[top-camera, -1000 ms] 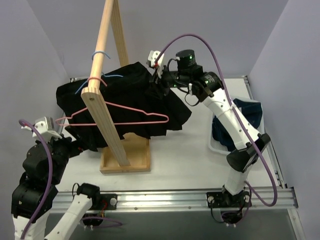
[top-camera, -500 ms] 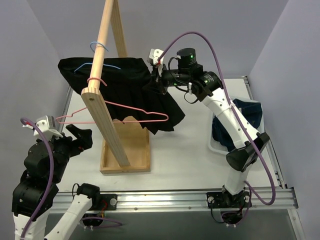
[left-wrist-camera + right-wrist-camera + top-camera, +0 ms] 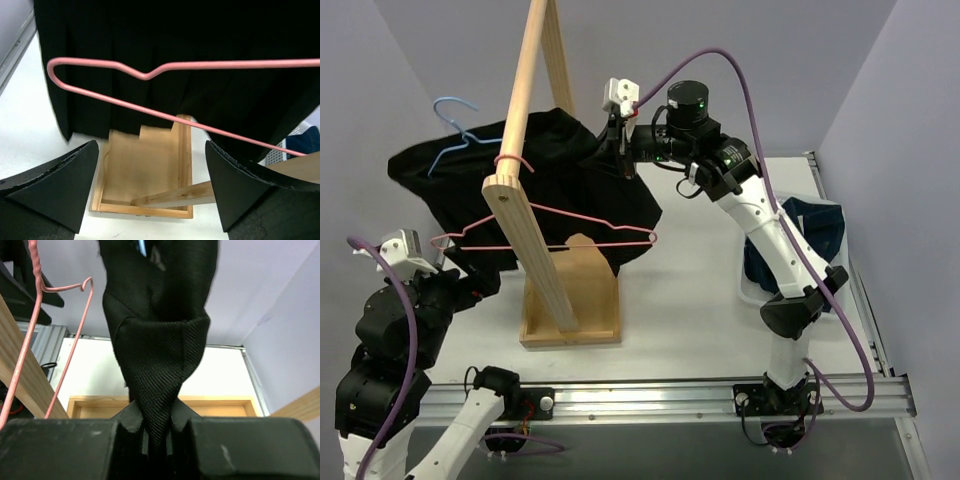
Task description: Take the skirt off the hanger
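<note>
My left end effector (image 3: 150, 192) hangs low and nearest of all, with its two fingers spread wide and nothing between them. Its wrist camera looks past them at the wooden rack's base tray (image 3: 145, 172) on the white surface (image 3: 30, 140). Above the tray it sees a pink hanger (image 3: 145, 76), and the black skirt (image 3: 175, 35) fills the top of that view.

Only the overhead camera shows the whole layout. The left end effector (image 3: 472, 285) sits just left of the rack's slanted rail (image 3: 525, 90). The pink hanger (image 3: 600, 245) is looped onto that rail, and the skirt (image 3: 560, 190) is draped behind it in the air. A blue hanger (image 3: 455, 115) pokes up at the skirt's upper left corner, to the left of the rail.

Farther back, my right end effector (image 3: 617, 150) is clamped on the skirt's right upper edge. Its own camera shows the fingers pressed together on a twisted fold of cloth (image 3: 160, 365), a detail the overhead view hides.

Bare surface (image 3: 690, 300) lies open between the tray (image 3: 575, 325) and a white basket of blue cloth (image 3: 800, 235) by the right edge. Grey walls close in on the left, the back and the right.
</note>
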Available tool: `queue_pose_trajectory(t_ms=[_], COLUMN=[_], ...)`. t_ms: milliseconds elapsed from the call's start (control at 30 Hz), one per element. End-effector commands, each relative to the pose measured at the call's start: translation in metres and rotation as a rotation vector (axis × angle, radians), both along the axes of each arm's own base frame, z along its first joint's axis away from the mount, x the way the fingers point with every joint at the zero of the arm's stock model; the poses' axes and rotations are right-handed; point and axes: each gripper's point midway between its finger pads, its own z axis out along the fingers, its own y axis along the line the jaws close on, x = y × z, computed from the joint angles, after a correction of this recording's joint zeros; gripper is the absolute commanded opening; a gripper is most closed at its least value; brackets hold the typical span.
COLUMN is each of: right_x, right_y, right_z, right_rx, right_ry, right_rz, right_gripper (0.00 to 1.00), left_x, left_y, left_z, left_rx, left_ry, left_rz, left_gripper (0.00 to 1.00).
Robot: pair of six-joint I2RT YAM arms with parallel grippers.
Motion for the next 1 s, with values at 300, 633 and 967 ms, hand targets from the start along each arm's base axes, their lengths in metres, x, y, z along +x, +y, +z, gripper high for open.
queue_pose_trajectory(t_ms=[300,633,967], right_x=[0.009,-0.004,-0.029], right_y=[0.029,0.016,0.003], right_z=[-0.032,-0.033,-0.02], right_rx=[0.049,0.094,0.099], right_ry=[0.101,0.159,0.156], right_rz=[0.017,0.051,0.127], right_gripper=[0.0,0.0,0.0], left_x=[0.001,0.047,0.067], left_y=[0.007,0.004,0.013], left_z=[0.092,0.125,0.13], left_rx=[-0.004,0.095,0.157], left_ry=[-0.206,-0.157,-0.133], left_rz=[0.022,0.055,0.121], left_gripper=[1.0,1.0,0.9])
